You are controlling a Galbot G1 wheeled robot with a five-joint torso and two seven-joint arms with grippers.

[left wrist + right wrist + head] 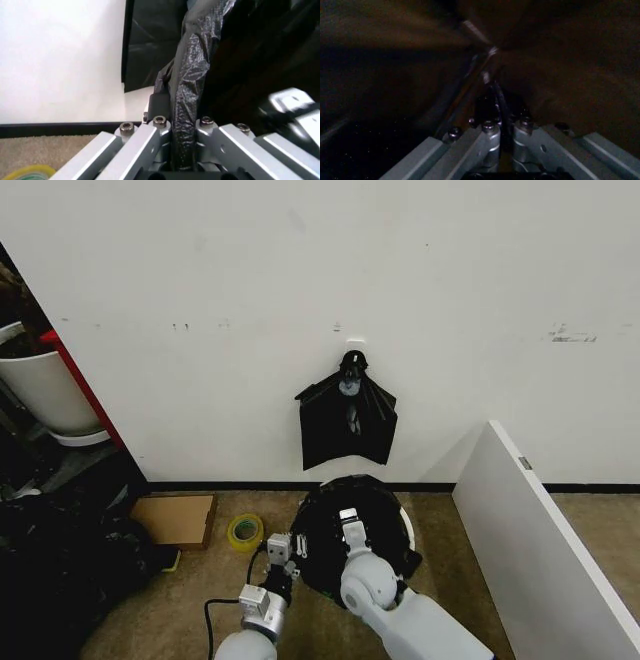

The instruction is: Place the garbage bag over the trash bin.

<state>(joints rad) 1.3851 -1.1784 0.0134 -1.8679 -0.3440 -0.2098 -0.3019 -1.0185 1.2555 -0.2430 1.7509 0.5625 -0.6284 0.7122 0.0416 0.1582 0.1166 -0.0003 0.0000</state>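
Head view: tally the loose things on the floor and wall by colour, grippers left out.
Black: 3, the garbage bag over the trash bin, the bunch of bags hung on the wall and the heap of plastic on the floor at left.
White: 3, the trash bin, the leaning board and the pot at far left.
Brown: 1, the cardboard piece.
Yellow: 1, the tape roll.
Total: 8

The garbage bag [340, 525] hides most of the trash bin [408, 530], leaving bare only a rim sliver at three o'clock.
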